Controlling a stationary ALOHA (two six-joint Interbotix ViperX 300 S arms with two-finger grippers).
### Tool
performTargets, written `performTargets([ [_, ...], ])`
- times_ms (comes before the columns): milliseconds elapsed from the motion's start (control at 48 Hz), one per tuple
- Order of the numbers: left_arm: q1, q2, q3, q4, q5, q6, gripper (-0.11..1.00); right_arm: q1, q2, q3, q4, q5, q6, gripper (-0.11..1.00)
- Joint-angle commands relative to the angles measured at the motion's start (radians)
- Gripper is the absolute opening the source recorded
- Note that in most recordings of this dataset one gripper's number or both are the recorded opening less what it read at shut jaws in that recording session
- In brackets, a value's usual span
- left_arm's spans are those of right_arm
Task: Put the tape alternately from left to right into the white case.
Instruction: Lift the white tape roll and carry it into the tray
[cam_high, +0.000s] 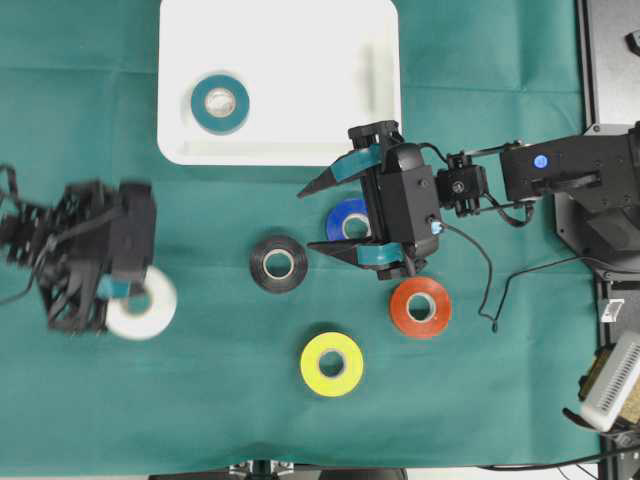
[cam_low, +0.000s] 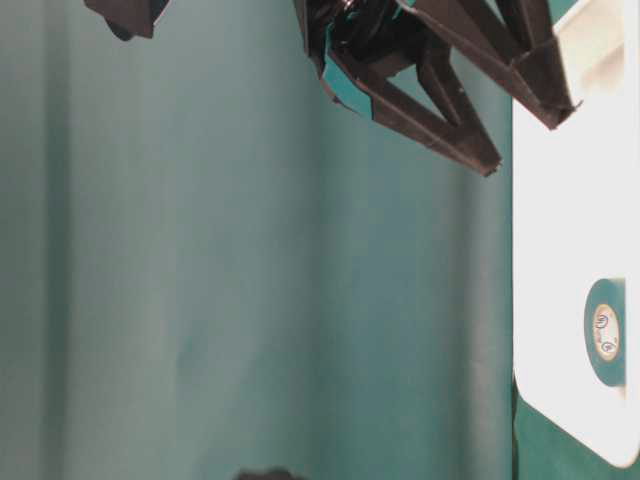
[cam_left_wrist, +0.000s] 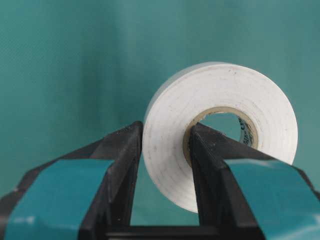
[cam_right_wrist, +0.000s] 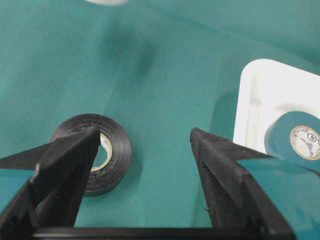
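My left gripper (cam_left_wrist: 165, 132) is shut on the white tape (cam_left_wrist: 220, 100), with one finger through its core and the other against the outer face. In the overhead view this gripper (cam_high: 128, 292) and the white roll (cam_high: 150, 310) are at the left of the green cloth. My right gripper (cam_high: 305, 220) hangs open below the white case (cam_high: 300, 130), with nothing held between its fingers (cam_right_wrist: 220, 165). It partly hides the blue roll (cam_high: 345, 212). The black roll (cam_high: 278, 263) lies by its lower fingertip. A teal roll (cam_high: 220, 104) lies flat in the case. The red roll (cam_high: 420, 307) and the yellow roll (cam_high: 331, 364) rest on the cloth.
A green cloth (cam_high: 200, 400) covers the table. The right arm's base and dark frame (cam_high: 600, 200) stand at the right edge, with a loose black cable (cam_high: 495, 290) on the cloth. A white device (cam_high: 610, 385) sits at the lower right.
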Motion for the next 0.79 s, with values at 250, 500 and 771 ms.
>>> performTargets([
  [250, 0.176, -0.058, -0.029, 0.003, -0.009, 0.005, -0.03, 0.002, -0.002, -0.02, 0.003, -0.005, 0.002, 0.74],
  [500, 0.291, -0.061, -0.046, 0.005, -0.025, 0.018, -0.03, 0.002, 0.011, -0.02, 0.003, -0.009, 0.002, 0.74],
  [771, 0.399, -0.049, -0.06, 0.005, -0.077, 0.086, -0.03, 0.002, 0.011, -0.02, 0.003, -0.009, 0.002, 0.74],
])
